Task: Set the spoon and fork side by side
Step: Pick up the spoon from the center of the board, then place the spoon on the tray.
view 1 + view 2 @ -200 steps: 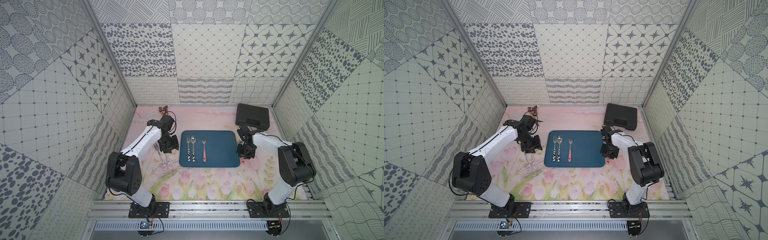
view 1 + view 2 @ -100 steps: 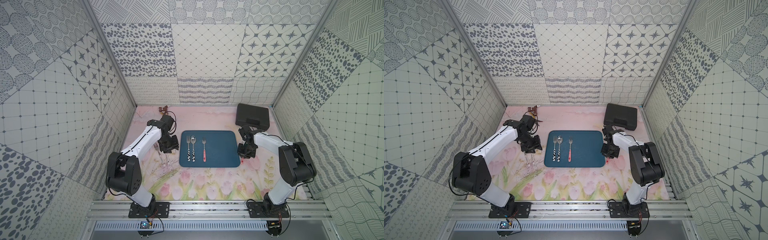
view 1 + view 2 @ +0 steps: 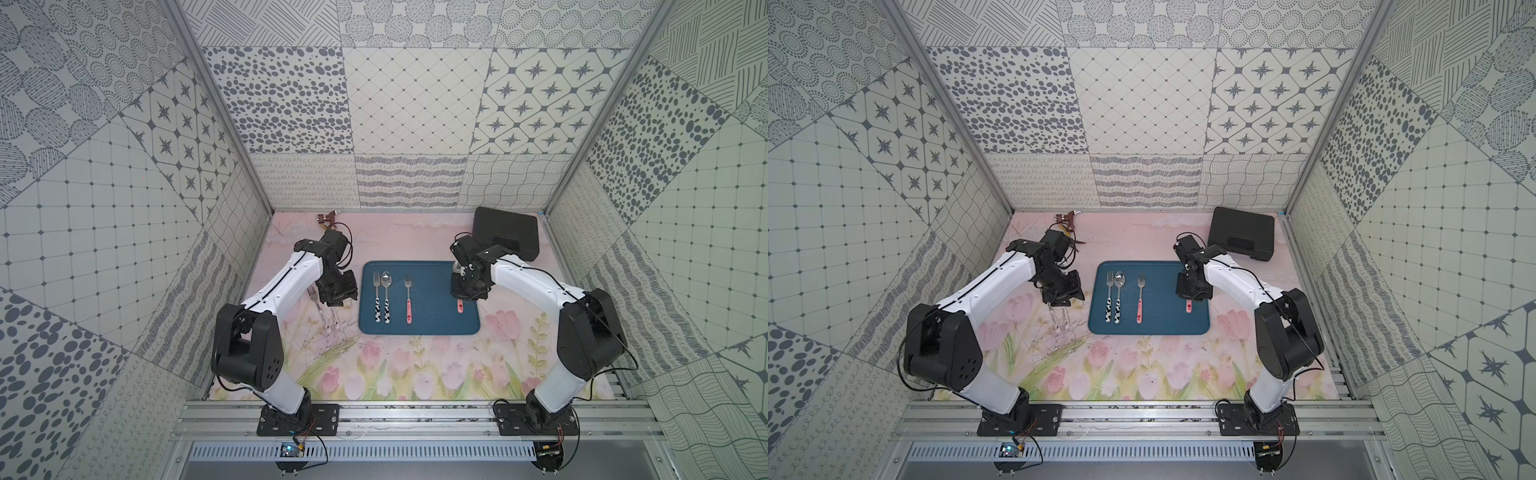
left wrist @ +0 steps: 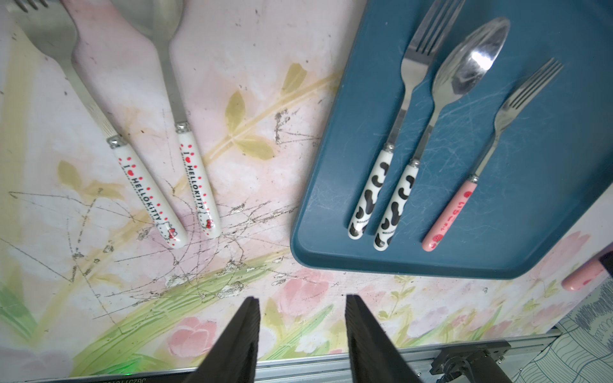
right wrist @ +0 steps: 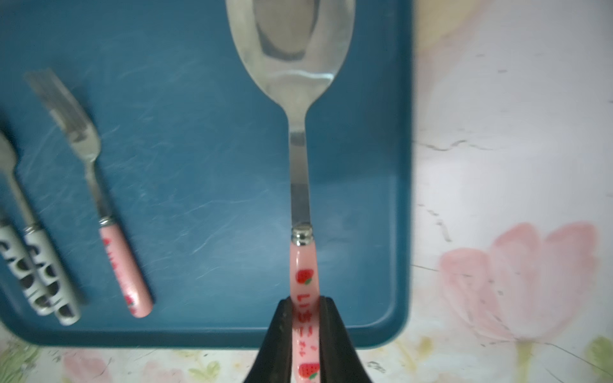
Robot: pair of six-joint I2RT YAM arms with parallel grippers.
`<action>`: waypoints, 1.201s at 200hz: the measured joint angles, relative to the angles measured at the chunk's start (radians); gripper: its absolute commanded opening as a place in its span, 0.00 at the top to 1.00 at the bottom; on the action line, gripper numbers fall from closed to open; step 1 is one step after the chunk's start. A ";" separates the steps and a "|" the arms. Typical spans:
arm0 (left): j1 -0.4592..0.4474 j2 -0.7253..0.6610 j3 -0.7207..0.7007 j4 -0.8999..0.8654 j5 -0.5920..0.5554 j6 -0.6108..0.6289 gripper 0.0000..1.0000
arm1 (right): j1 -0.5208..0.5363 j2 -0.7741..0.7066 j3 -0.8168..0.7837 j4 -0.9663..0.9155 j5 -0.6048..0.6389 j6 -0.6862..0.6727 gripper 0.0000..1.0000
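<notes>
My right gripper (image 5: 303, 303) is shut on the pink strawberry handle of a spoon (image 5: 300, 172). The spoon is held lengthwise over the right part of the blue tray (image 5: 199, 165). In both top views its pink handle end (image 3: 460, 306) (image 3: 1189, 306) pokes out below the right gripper (image 3: 467, 291). The matching pink-handled fork (image 3: 408, 299) (image 5: 96, 185) lies in the tray's middle, a wide gap away from the spoon. My left gripper (image 4: 302, 298) (image 3: 337, 293) stands open over the floral mat, left of the tray, holding nothing.
A cow-patterned fork (image 3: 377, 297) and spoon (image 3: 387, 297) lie together at the tray's left. A Hello Kitty fork (image 4: 146, 189) and spoon (image 4: 195, 179) lie on the mat under the left arm. A black case (image 3: 505, 232) sits back right, a small brown object (image 3: 326, 218) back left.
The right gripper has tightened on the pink spoon and carried it left, from beside the tray's right edge to over the tray. The left arm has not moved.
</notes>
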 measured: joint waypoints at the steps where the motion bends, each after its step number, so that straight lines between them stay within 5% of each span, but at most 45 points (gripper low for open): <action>1: 0.000 0.000 0.000 0.000 0.000 0.000 0.53 | 0.003 0.004 0.003 0.000 -0.001 0.001 0.89; 85: 0.000 -0.022 -0.004 0.000 -0.003 0.004 0.53 | 0.119 0.270 0.200 0.002 -0.066 0.062 0.89; 240: 0.000 -0.026 -0.014 0.001 -0.011 0.008 0.53 | 0.138 0.221 0.200 0.004 -0.026 0.106 0.77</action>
